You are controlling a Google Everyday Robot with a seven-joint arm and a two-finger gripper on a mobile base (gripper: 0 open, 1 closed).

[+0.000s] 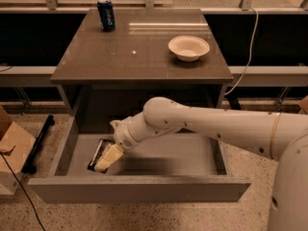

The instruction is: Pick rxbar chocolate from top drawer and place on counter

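Observation:
The top drawer (139, 189) stands pulled open below the counter (139, 52). The rxbar chocolate (95, 153), a flat black bar, lies on the drawer floor at the left side. My gripper (107, 160) is down inside the drawer, right over the bar's right half, and covers part of it. Whether it touches the bar I cannot tell. My white arm reaches in from the right across the drawer.
A blue soda can (106, 14) stands at the counter's back left and a white bowl (188, 47) at its right. A cardboard box (12, 148) and a black bar-shaped object (38, 143) lie on the floor to the left. A cable hangs at the right.

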